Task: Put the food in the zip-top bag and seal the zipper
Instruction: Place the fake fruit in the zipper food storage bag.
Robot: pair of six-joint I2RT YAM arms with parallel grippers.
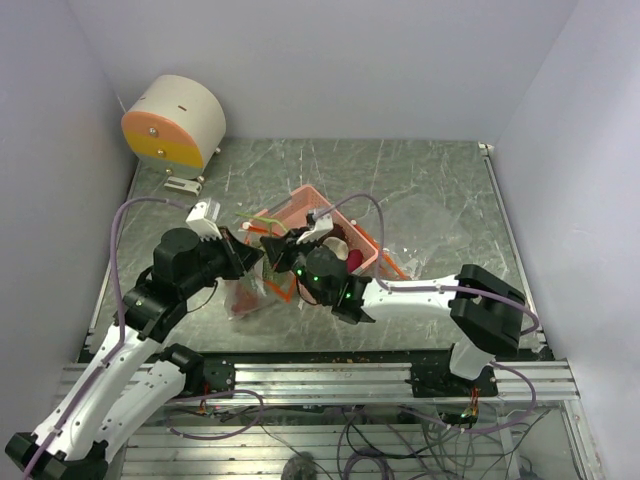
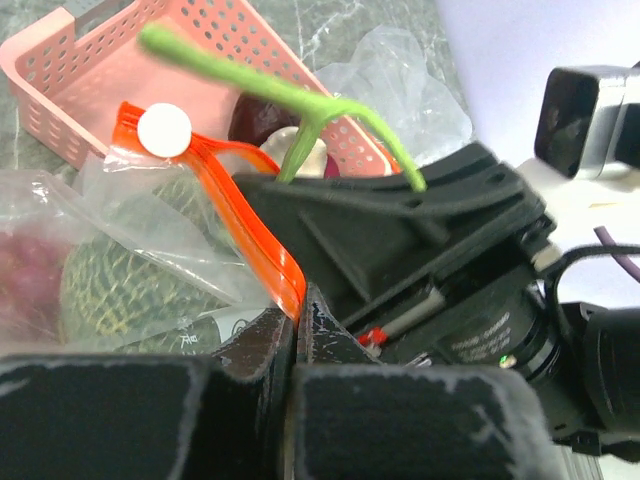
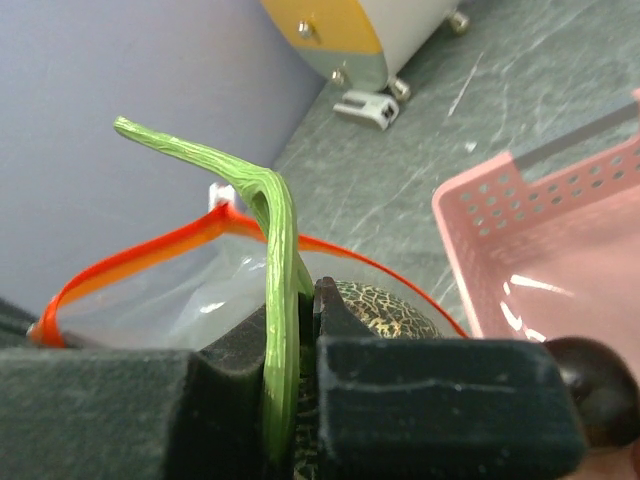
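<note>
Closest in the left wrist view, the left gripper (image 2: pixel 297 325) has its jaws pressed together on the end of the zipper (image 2: pixel 240 215), the orange-red strip rising from between them toward a round white tab (image 2: pixel 165 130). Clear crinkled plastic of the bag (image 2: pixel 150 235) spreads to the left of the strip, and through it show a green netted melon (image 2: pixel 110 285) and, at the far left edge, a blurred reddish piece (image 2: pixel 28 285). Right beside it, the right gripper (image 3: pixel 300 345) is clamped shut on a green stalk (image 3: pixel 265 200), which stands up from between its jaws and bends over at the top. From the right wrist camera the melon sits just behind those jaws, inside the loop that the strip makes around the bag's open mouth; whether the stalk joins the melon cannot be told, since the jaws hide its lower end. A pink basket (image 2: pixel 200 40) lies just beyond the bag, touching or nearly touching it, with a dark round fruit or vegetable and a whitish piece (image 2: pixel 308 152) in it. From above, both arms meet over the bag near the middle of the grey marbled table (image 1: pixel 430 190), the bag lying on the left arm's side of the basket. Well apart, in the far left corner, stands a white drum (image 1: pixel 175 120) with an orange face.
</note>
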